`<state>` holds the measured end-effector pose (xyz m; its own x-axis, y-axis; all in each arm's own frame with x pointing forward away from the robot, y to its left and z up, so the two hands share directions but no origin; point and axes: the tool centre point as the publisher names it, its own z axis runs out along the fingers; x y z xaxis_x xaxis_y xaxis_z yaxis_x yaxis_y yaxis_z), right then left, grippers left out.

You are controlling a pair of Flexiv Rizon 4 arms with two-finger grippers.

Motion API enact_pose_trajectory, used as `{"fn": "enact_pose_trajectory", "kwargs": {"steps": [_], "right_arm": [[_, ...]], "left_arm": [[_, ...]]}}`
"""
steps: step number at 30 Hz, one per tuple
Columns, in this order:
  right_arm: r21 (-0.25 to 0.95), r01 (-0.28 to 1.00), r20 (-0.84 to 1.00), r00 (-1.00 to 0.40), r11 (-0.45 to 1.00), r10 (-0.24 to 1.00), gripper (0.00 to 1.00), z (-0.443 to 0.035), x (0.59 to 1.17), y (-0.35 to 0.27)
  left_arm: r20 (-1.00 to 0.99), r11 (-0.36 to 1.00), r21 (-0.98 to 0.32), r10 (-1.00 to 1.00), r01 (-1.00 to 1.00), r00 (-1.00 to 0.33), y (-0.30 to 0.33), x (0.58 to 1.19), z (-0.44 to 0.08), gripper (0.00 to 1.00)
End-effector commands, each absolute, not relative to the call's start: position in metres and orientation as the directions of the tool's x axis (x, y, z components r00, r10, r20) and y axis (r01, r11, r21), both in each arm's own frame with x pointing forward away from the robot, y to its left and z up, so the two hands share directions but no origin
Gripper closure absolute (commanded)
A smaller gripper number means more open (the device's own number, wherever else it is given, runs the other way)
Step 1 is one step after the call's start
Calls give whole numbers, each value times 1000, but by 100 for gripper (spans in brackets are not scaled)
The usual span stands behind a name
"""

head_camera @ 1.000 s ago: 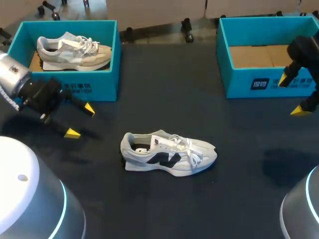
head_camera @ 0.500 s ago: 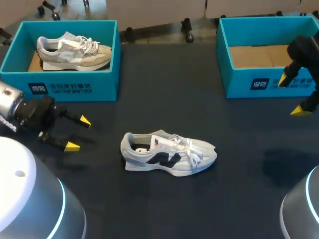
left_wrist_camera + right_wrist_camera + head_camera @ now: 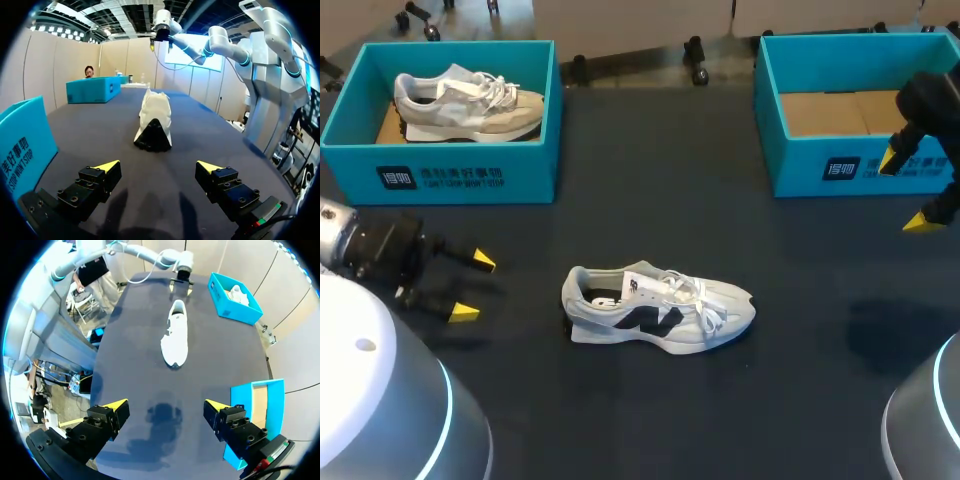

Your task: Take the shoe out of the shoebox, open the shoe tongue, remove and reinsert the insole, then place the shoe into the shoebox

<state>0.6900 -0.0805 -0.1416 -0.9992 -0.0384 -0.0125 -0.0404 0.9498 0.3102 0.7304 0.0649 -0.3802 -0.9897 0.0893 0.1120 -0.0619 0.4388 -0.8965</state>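
Pale mesh is making the shoe (image 3: 658, 312), sitting at lower centre on the table (image 3: 660, 180), look light and floppy, so its firmer heel is seeming the safest hold, while the left gripper (image 3: 473, 288) and right gripper (image 3: 909, 192) are hanging with fingers apart.

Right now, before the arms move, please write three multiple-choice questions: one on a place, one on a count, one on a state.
1. Where is the white shoe with the black mark? A) inside a shoebox B) on a shoebox C) on the table
2. How many teal shoeboxes stand on the table? A) two B) one C) three
3. How is the left gripper? A) shut on the shoe B) open, empty C) shut on an insole
1C, it lies in front of the gap between the boxes; 2A, left shoebox, right shoebox; 3B, its tips stand apart, holding nothing.
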Motion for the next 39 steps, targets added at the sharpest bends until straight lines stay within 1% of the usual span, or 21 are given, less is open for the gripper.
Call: {"fn": "enact_pose_trajectory", "kwargs": {"steps": [1,22,31,39], "right_arm": [[308,-40,-10,-999,950,-39,0,-142,691,-80],[308,-40,-10,-999,950,-39,0,-142,691,-80],[308,-40,-10,-999,950,-39,0,-142,691,-80],[308,-40,-10,-999,950,-39,0,-142,691,-80]], "left_arm": [[107,444,-894,78,-62,-991,64,728,-384,0],[107,444,-894,78,-62,-991,64,728,-384,0],[84,429,-900,-9,-80,-996,49,727,-390,0],[87,422,-902,-23,-88,-996,29,726,-394,0]]}}
